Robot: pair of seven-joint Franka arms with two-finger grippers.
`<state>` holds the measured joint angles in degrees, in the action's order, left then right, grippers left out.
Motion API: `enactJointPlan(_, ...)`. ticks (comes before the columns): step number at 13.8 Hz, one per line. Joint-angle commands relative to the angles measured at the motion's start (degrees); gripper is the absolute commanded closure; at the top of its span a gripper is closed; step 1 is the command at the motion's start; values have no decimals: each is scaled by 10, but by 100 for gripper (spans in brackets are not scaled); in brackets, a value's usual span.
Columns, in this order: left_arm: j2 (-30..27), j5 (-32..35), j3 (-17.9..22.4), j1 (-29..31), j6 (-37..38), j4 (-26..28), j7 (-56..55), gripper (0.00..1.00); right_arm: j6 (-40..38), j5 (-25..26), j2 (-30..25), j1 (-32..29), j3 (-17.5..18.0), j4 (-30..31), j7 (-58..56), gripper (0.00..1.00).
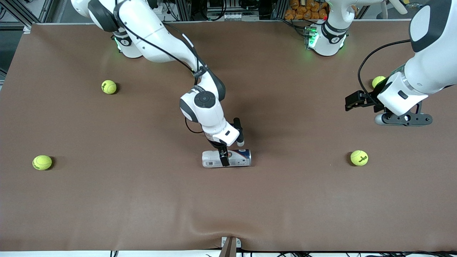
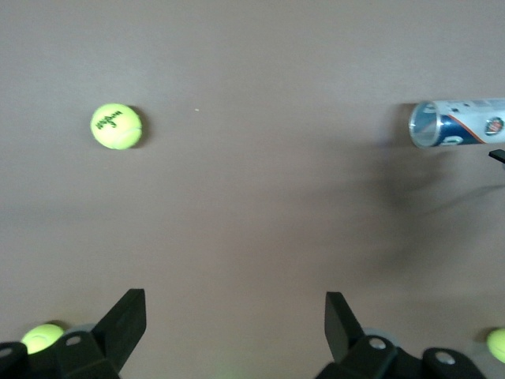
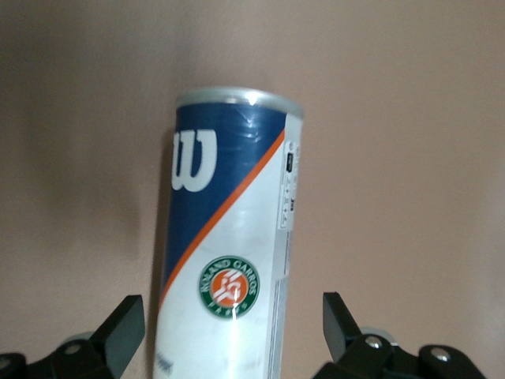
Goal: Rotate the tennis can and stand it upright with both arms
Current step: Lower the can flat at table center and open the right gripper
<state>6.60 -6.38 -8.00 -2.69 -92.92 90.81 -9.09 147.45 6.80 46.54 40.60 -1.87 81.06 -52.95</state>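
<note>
The tennis can (image 1: 235, 158) lies on its side near the middle of the table, its navy end toward the left arm's end. My right gripper (image 1: 223, 156) is down over the can's white half, open. Its fingers straddle the can with a gap on each side. In the right wrist view the can (image 3: 229, 221) runs up between the fingers of the right gripper (image 3: 233, 316), showing the W logo and a round emblem. My left gripper (image 1: 349, 102) hangs open and empty over the table toward the left arm's end, waiting. The left wrist view shows the left gripper (image 2: 234, 306) over bare table, the can (image 2: 461, 122) farther off.
Several tennis balls lie about: one (image 1: 359, 157) below the left gripper in the front view, one (image 1: 378, 81) partly hidden by the left arm, and two (image 1: 109, 86) (image 1: 42, 162) toward the right arm's end. A brown mat (image 1: 142, 207) covers the table.
</note>
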Motion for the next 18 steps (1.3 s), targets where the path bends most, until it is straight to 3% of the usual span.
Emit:
enactJointPlan(1, 14, -33, -3, 7, -2, 1, -8, 0, -67, -5, -59, -2, 11, 18, 49, 0)
enactJointPlan(4, 37, -91, -2, 12, -2, 1, -8, 0, -152, -71, -103, -5, 8, 19, 121, 0)
enactJointPlan(8, 62, -176, -1, 30, -2, -1, -8, 0, -220, -74, -145, -39, 2, 20, 298, 0)
enactJointPlan(11, 80, -215, -1, 33, -2, -3, -9, 0, -278, -74, -189, -106, 1, 20, 372, 0)
enactJointPlan(18, 117, -319, -3, 26, -3, 1, -6, 0, -512, -88, -301, -303, -1, 19, 364, 0)
